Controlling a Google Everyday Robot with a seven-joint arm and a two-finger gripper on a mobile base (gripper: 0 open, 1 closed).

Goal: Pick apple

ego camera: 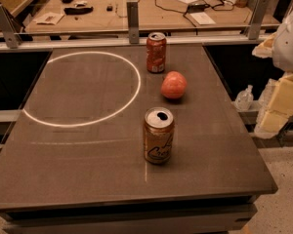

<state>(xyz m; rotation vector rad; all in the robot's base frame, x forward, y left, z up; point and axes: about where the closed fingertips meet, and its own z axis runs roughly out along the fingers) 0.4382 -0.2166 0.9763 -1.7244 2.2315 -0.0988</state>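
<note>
The apple (174,85) is small, round and reddish-orange. It sits on the dark table (88,145), right of centre, between two cans. The red soda can (156,52) stands upright just behind and left of it. The orange-gold soda can (158,135) stands upright in front of it, with its top opened. My gripper (279,104) is at the right edge of the view, beyond the table's right side, to the right of the apple and well apart from it. It holds nothing that I can see.
A bright ring of light (83,89) lies on the table's left half. A metal rail with posts (132,21) runs along the far edge. Behind it is a wooden desk (136,9) with cables and papers. A small clear bottle (244,99) sits right of the table.
</note>
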